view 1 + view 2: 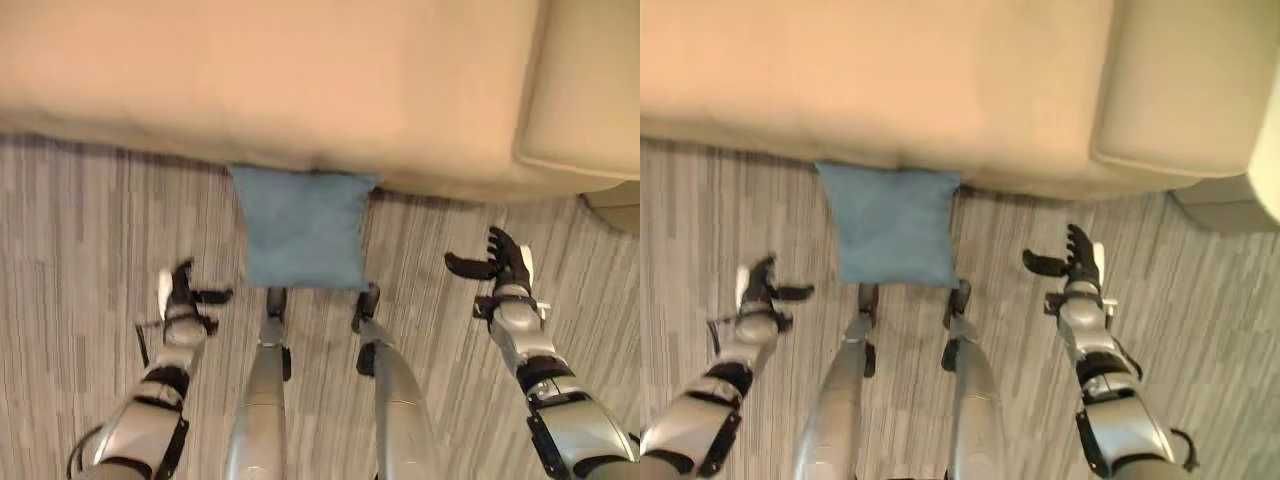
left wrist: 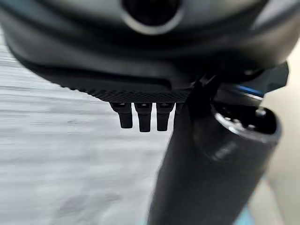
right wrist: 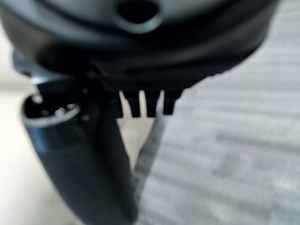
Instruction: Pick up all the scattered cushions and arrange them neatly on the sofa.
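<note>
- A grey striped carpet floor runs up to a beige sofa that spans the top of the head views; a second, paler seat section sits at about 2 o'clock
- One blue cushion lies on the floor at 12 o'clock from the robot, its far edge touching or tucked just under the sofa's front, though I cannot tell which
- The left hand hangs at about 8 o'clock of the cushion, apart from it, fingers relaxed and holding nothing
- The right hand hangs at about 4 o'clock of the cushion, well apart, fingers spread loose and thumb out, also holding nothing
- Step in hand, as I judge it: the approach to the pick-up, both hands flanking the cushion but neither yet on it
- The next move likely calls for both hands to drop lower and come inward to the cushion's two side edges, press or pinch the soft fabric, then lift it onto the seat
- Count: one cushion, one sofa, two hands; no cushion lies on the visible seat
</note>
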Available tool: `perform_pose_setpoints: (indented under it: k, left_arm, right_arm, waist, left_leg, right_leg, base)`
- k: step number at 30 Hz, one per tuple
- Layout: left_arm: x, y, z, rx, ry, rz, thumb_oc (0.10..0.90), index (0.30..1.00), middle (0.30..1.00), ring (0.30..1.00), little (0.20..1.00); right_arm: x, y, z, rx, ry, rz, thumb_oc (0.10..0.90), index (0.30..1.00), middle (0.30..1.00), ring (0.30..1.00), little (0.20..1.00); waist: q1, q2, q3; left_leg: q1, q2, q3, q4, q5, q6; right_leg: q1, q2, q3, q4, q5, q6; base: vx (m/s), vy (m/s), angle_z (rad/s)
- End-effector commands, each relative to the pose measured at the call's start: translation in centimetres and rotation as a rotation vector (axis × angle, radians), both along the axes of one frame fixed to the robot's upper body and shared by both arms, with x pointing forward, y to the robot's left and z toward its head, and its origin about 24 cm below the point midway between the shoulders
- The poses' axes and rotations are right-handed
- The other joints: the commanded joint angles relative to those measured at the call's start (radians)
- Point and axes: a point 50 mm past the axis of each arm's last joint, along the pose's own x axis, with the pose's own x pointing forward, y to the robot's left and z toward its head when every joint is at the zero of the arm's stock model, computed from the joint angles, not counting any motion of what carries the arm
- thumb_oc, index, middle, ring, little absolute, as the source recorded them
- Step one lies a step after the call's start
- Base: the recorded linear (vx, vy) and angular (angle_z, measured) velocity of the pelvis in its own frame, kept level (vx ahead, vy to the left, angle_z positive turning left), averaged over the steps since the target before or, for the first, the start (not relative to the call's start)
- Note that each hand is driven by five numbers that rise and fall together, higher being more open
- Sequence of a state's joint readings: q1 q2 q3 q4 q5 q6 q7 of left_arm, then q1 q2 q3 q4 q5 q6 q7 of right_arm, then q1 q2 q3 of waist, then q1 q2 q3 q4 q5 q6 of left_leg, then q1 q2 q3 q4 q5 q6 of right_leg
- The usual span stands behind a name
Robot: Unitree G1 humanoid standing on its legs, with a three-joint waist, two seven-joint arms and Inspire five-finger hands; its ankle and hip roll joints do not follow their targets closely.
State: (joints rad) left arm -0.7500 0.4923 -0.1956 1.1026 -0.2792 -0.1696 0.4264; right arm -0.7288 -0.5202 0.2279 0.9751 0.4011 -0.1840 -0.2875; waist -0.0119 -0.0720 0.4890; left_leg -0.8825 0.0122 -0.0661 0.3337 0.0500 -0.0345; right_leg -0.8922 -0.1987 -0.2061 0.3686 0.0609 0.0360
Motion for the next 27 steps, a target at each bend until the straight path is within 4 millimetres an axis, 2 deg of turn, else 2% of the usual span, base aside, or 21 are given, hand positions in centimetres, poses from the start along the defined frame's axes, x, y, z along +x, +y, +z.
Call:
perform_pose_setpoints:
  k: [1, 2, 3, 5, 6, 7, 9, 10, 11, 12, 15, 17, 18, 19, 20, 21, 23, 25, 26, 27]
  left_arm:
    - [-1.3, 3.2, 0.9, -0.103, -0.132, 0.195, 0.8, 0.9, 0.9, 0.9, 0.9]
    - [-0.5, 3.5, 3.3, -0.147, -0.226, 0.217, 0.8, 0.9, 0.9, 0.9, 0.9]
    - [-0.4, 3.5, 3.5, -0.147, -0.229, 0.217, 0.8, 0.9, 0.9, 0.9, 0.9]
    - [0.2, 3.2, 5.1, -0.132, -0.275, 0.196, 0.8, 0.9, 0.9, 0.9, 0.9]
    - [0.7, 2.7, 5.7, -0.206, -0.32, 0.185, 0.8, 0.9, 0.9, 0.9, 0.9]
    - [0.7, 2.7, 5.8, -0.209, -0.322, 0.185, 0.8, 0.9, 0.9, 0.9, 0.9]
    - [1.2, 2.1, 6.8, -0.261, -0.381, 0.16, 0.8, 0.9, 0.9, 0.9, 0.9]
    - [1.5, 1.6, 7.1, -0.266, -0.386, 0.147, 0.8, 0.9, 0.9, 0.9, 0.9]
    - [1.5, 1.6, 7.2, -0.267, -0.388, 0.147, 0.8, 0.9, 0.9, 0.9, 0.9]
    - [2.0, 0.9, 7.9, -0.28, -0.401, 0.107, 0.8, 0.9, 0.9, 0.9, 0.9]
    - [2.3, -0.2, 7.6, -0.315, -0.404, 0.049, 0.8, 0.9, 0.9, 0.9, 0.9]
    - [2.8, -2.2, 7.0, -0.378, -0.394, -0.037, 0.8, 0.9, 0.9, 0.9, 0.9]
    - [2.8, -2.2, 7.0, -0.379, -0.393, -0.037, 0.8, 0.9, 0.9, 0.9, 0.9]
    - [3.1, -3.9, 6.4, -0.459, -0.394, -0.116, 0.8, 0.9, 0.9, 0.9, 0.9]
    - [3.1, -3.9, 6.3, -0.461, -0.393, -0.117, 0.8, 0.9, 0.9, 0.9, 0.9]
    - [3.3, -5.6, 5.7, -0.546, -0.382, -0.211, 0.8, 0.9, 0.9, 0.9, 0.9]
    - [3.4, -6.1, 5.2, -0.576, -0.361, -0.235, 0.8, 0.9, 0.9, 0.9, 0.9]
    - [3.7, -7.3, 5.5, -0.598, -0.355, -0.295, 0.8, 0.9, 0.9, 0.9, 0.9]
    - [4.2, -8.9, 6.0, -0.62, -0.346, -0.356, 0.8, 0.9, 0.9, 0.9, 0.9]
    - [4.2, -8.9, 6.0, -0.62, -0.346, -0.356, 0.8, 0.9, 0.9, 0.9, 0.9]
  right_arm:
    - [-1.2, -2.0, 0.0, 0.03, -0.068, -0.108, 0.8, 0.9, 0.9, 0.9, 0.9]
    - [0.0, -1.1, 2.3, 0.055, -0.144, -0.093, 0.8, 0.9, 0.9, 0.9, 0.9]
    - [0.1, -1.1, 2.4, 0.055, -0.147, -0.093, 0.8, 0.9, 0.9, 0.9, 0.9]
    - [1.0, -0.2, 4.8, 0.042, -0.223, -0.056, 0.8, 0.9, 0.9, 0.9, 0.9]
    - [1.6, 0.5, 6.4, 0.044, -0.272, -0.034, 0.8, 0.9, 0.9, 0.9, 0.9]
    - [1.6, 0.5, 6.5, 0.043, -0.274, -0.034, 0.8, 0.9, 0.9, 0.9, 0.9]
    - [2.1, 1.3, 8.4, 0.059, -0.332, -0.013, 0.8, 0.9, 0.9, 0.9, 0.9]
    - [2.5, 2.3, 10.2, 0.054, -0.392, 0.037, 0.8, 0.9, 0.9, 0.9, 0.9]
    - [2.5, 2.3, 10.3, 0.054, -0.394, 0.037, 0.8, 0.9, 0.9, 0.9, 0.9]
    - [2.7, 2.9, 11.3, 0.056, -0.42, 0.074, 0.8, 0.9, 0.9, 0.9, 0.9]
    - [2.8, 3.9, 11.6, 0.083, -0.437, 0.133, 0.8, 0.9, 0.9, 0.9, 0.9]
    - [3.0, 5.7, 11.9, 0.144, -0.455, 0.225, 0.8, 0.9, 0.9, 0.9, 0.9]
    - [2.9, 5.6, 11.8, 0.145, -0.454, 0.225, 0.8, 0.9, 0.9, 0.9, 0.9]
    - [3.0, 7.1, 11.7, 0.186, -0.454, 0.304, 0.8, 0.9, 0.9, 0.9, 0.9]
    - [3.0, 7.1, 11.6, 0.186, -0.452, 0.304, 0.8, 0.9, 0.9, 0.9, 0.9]
    - [3.1, 8.5, 11.1, 0.242, -0.44, 0.384, 0.8, 0.9, 0.9, 0.9, 0.9]
    - [3.1, 9.2, 11.0, 0.256, -0.434, 0.413, 0.8, 0.9, 0.9, 0.9, 0.9]
    - [3.2, 10.4, 10.8, 0.288, -0.426, 0.455, 0.8, 0.9, 0.9, 0.9, 0.9]
    - [3.3, 12.1, 10.9, 0.298, -0.419, 0.505, 0.8, 0.9, 0.9, 0.9, 0.9]
    - [3.3, 12.1, 10.9, 0.298, -0.42, 0.505, 0.8, 0.9, 0.9, 0.9, 0.9]
  waist:
    - [0.008, 0.011, -0.086]
    - [0.004, 0.02, -0.079]
    - [0.004, 0.019, -0.082]
    - [-0.001, 0.025, -0.089]
    - [-0.002, 0.032, -0.093]
    - [-0.003, 0.032, -0.095]
    - [-0.004, 0.043, -0.096]
    - [-0.007, 0.048, -0.095]
    - [-0.008, 0.048, -0.098]
    - [-0.01, 0.051, -0.098]
    - [-0.009, 0.055, -0.107]
    - [-0.009, 0.061, -0.118]
    - [-0.009, 0.06, -0.122]
    - [-0.007, 0.062, -0.128]
    - [-0.007, 0.062, -0.133]
    - [-0.006, 0.066, -0.14]
    - [-0.007, 0.067, -0.145]
    - [-0.01, 0.067, -0.153]
    - [-0.012, 0.066, -0.159]
    - [-0.013, 0.066, -0.16]
  left_leg:
    - [-0.064, 0.028, 0.057, 0.03, -0.084, -0.031]
    - [-0.132, 0.029, 0.055, 0.04, -0.08, -0.031]
    - [-0.14, 0.028, 0.055, 0.043, -0.08, -0.031]
    - [-0.205, 0.028, 0.058, 0.061, -0.079, -0.028]
    - [-0.253, 0.025, 0.058, 0.075, -0.081, -0.024]
    - [-0.259, 0.025, 0.058, 0.077, -0.081, -0.024]
    - [-0.314, 0.022, 0.06, 0.093, -0.082, -0.021]
    - [-0.363, 0.019, 0.062, 0.115, -0.084, -0.018]
    - [-0.371, 0.018, 0.063, 0.119, -0.085, -0.018]
    - [-0.412, 0.014, 0.063, 0.145, -0.085, -0.018]
    - [-0.464, 0.008, 0.066, 0.184, -0.094, -0.013]
    - [-0.518, 0.0, 0.071, 0.238, -0.104, -0.009]
    - [-0.523, 0.0, 0.071, 0.242, -0.106, -0.009]
    - [-0.548, -0.005, 0.073, 0.272, -0.111, -0.007]
    - [-0.554, -0.005, 0.073, 0.277, -0.112, -0.007]
    - [-0.568, -0.014, 0.07, 0.294, -0.115, -0.005]
    - [-0.577, -0.014, 0.071, 0.303, -0.116, -0.006]
    - [-0.591, -0.013, 0.073, 0.308, -0.117, -0.007]
    - [-0.599, -0.011, 0.071, 0.303, -0.113, -0.009]
    - [-0.6, -0.011, 0.07, 0.302, -0.113, -0.009]
  right_leg:
    - [-0.018, -0.039, 0.076, 0.069, -0.108, 0.071]
    - [-0.099, -0.038, 0.089, 0.098, -0.117, 0.068]
    - [-0.108, -0.039, 0.09, 0.102, -0.118, 0.068]
    - [-0.183, -0.04, 0.109, 0.135, -0.125, 0.066]
    - [-0.233, -0.042, 0.118, 0.157, -0.132, 0.067]
    - [-0.24, -0.042, 0.119, 0.161, -0.133, 0.067]
    - [-0.299, -0.043, 0.128, 0.183, -0.14, 0.069]
    - [-0.35, -0.041, 0.14, 0.211, -0.149, 0.071]
    - [-0.359, -0.042, 0.142, 0.216, -0.151, 0.071]
    - [-0.401, -0.044, 0.148, 0.243, -0.159, 0.07]
    - [-0.458, -0.041, 0.159, 0.293, -0.177, 0.066]
    - [-0.513, -0.038, 0.172, 0.35, -0.193, 0.061]
    - [-0.518, -0.038, 0.173, 0.354, -0.194, 0.061]
    - [-0.543, -0.037, 0.178, 0.381, -0.204, 0.056]
    - [-0.549, -0.038, 0.179, 0.385, -0.206, 0.056]
    - [-0.566, -0.033, 0.183, 0.41, -0.214, 0.053]
    - [-0.574, -0.035, 0.184, 0.416, -0.217, 0.052]
    - [-0.583, -0.036, 0.185, 0.416, -0.218, 0.052]
    - [-0.589, -0.036, 0.184, 0.412, -0.218, 0.054]
    - [-0.59, -0.036, 0.184, 0.412, -0.217, 0.054]
  base:
    - [0.01, 0.006, 0.03]
    - [0.0, 0.0, 0.0]
    - [0.0, 0.0, 0.0]
    - [0.0, 0.0, 0.0]
    - [0.0, 0.0, 0.0]
    - [0.0, 0.0, 0.0]
    - [0.02, -0.005, 0.0]
    - [0.05, -0.006, 0.02]
    - [0.06, -0.02, 0.07]
    - [0.04, -0.006, 0.09]
    - [0.07, -0.012, 0.11]
    - [0.08, -0.019, 0.12]
    - [0.06, -0.029, 0.15]
    - [0.06, -0.02, 0.1]
    - [0.09, -0.032, 0.05]
    - [0.05, -0.013, -0.01]
    - [0.05, -0.008, 0.03]
    - [0.04, -0.02, 0.02]
    - [0.0, 0.0, 0.0]
    - [0.03, -0.016, -0.02]
